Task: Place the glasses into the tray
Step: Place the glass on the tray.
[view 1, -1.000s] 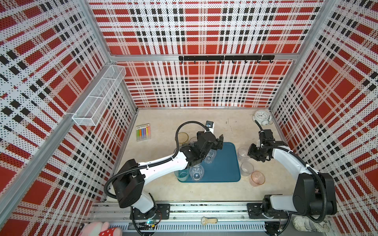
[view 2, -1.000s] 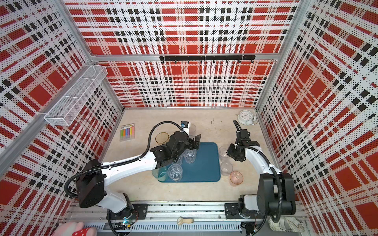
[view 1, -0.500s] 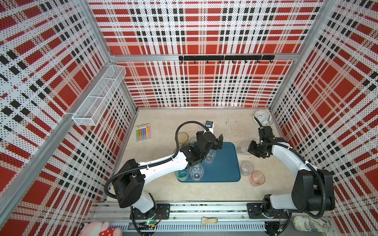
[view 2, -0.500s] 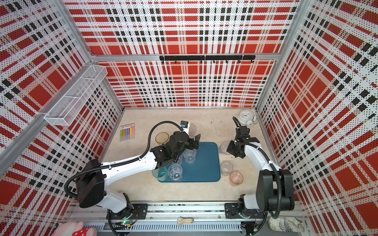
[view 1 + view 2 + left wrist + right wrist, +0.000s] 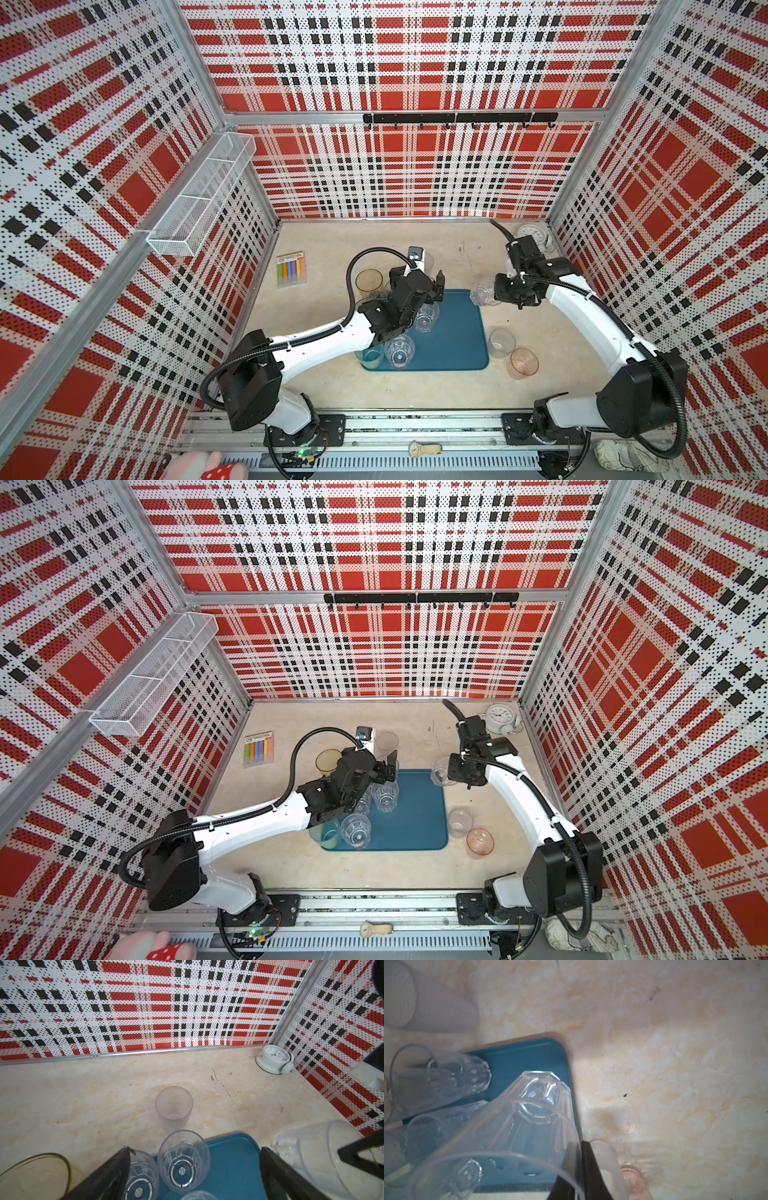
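While the right claw (image 5: 580, 1167) has a tilted faceted tumbler (image 5: 482, 293) pinched tight by its rim wall, I judge the step in hand to be carry and set-down into the tray (image 5: 457, 332). The next move calls for levelling the tumbler, lowering it onto bare tray floor, then letting go. Logged from the rail outward: nearest, on the worktop (image 5: 415, 390) just beside the tray on the right arm's side, a pink glass (image 5: 524, 362) and a frosted glass (image 5: 500, 341) stand upright, not yet placed. The tray holds a mint-green glass (image 5: 371, 358) at its near corner and at least three clear faceted glasses (image 5: 400, 351), all upright; its half toward the right arm is bare. The left claw (image 5: 194, 1149) hangs over the tray's far part, spread fully wide and gripping nothing, with three faceted glasses at least partly showing below between its fingers. The held tumbler sits at the tray's far corner. Farther back, an amber glass (image 5: 369, 280) and a second frosted glass (image 5: 387, 742) wait on the worktop. An alarm clock (image 5: 534, 237) occupies the far corner.
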